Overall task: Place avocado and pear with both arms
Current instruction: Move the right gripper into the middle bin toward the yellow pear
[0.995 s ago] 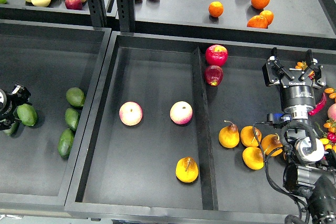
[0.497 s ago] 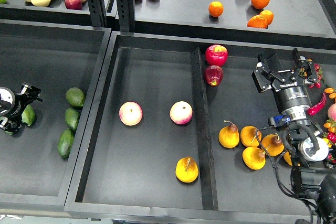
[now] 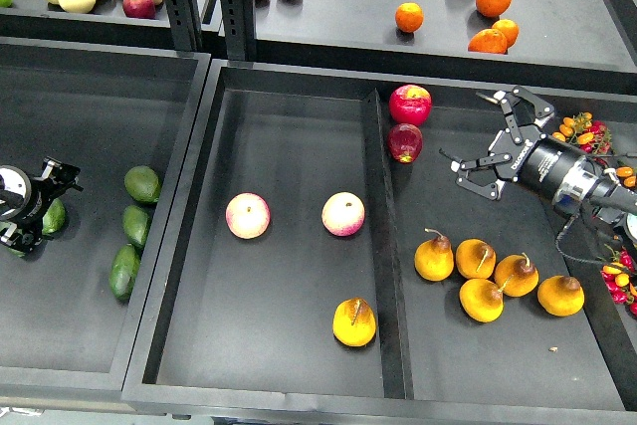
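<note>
Right gripper (image 3: 485, 145) spread wide, fingers empty, hovering above the right compartment, beside two red apples (image 3: 408, 121). Left gripper (image 3: 45, 196) seen end-on, finger spread impossible to tell, touching an avocado (image 3: 54, 217) behind it. Pear (image 3: 353, 322) lying in the middle tray (image 3: 299, 106).

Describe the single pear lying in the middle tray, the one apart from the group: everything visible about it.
The lone pear is golden yellow-orange with a smooth, slightly glossy skin and a thin dark stem showing across its upper face. It lies on its side on the dark floor of the middle tray, near the front right corner, just left of the divider without clearly touching it. Nothing else touches it; the two pink-yellow apples sit farther back, and neither gripper is near it.
</note>
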You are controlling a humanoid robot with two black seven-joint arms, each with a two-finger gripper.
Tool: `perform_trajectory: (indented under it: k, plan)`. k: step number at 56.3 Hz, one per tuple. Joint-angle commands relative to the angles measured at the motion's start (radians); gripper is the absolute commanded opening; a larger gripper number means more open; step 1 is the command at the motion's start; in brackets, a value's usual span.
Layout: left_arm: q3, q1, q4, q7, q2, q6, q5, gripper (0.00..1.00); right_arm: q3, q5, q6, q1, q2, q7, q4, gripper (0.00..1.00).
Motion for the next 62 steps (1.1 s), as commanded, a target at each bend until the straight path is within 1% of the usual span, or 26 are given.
perform_trajectory:
  k: [1, 7, 13, 22, 32, 45, 62]
  plan:
    - [-0.003, -0.003, 0.003, 0.000, -0.008, 0.000, 0.000, 0.99, -0.254, -0.002, 0.000, 0.075, -0.008, 0.000, -0.007, 0.99]
    - [-0.004, -0.003, 0.003, 0.000, -0.008, 0.000, 0.000, 0.99, -0.339, -0.002, 0.000, 0.081, 0.008, 0.000, -0.016, 0.99]
    - [-0.004, -0.003, 0.003, 0.000, -0.008, 0.000, 0.000, 0.99, -0.379, -0.004, 0.000, 0.081, 0.048, 0.000, -0.022, 0.99]
    - [-0.003, 0.000, 0.007, 0.000, -0.021, 0.000, 0.000, 0.99, -0.472, -0.027, 0.000, 0.084, 0.071, 0.000, -0.038, 0.99]
    - [-0.003, -0.002, 0.009, 0.000, -0.032, 0.000, 0.000, 0.99, -0.543, -0.034, 0.000, 0.086, 0.148, 0.000, -0.061, 0.99]
    - [-0.003, -0.002, 0.009, 0.000, -0.029, 0.000, 0.000, 0.99, -0.564, -0.037, 0.000, 0.067, 0.194, 0.000, -0.075, 0.99]
    - [-0.010, -0.003, 0.009, 0.000, -0.035, 0.000, 0.000, 0.99, -0.575, -0.040, 0.000, 0.040, 0.200, 0.000, -0.079, 0.99]
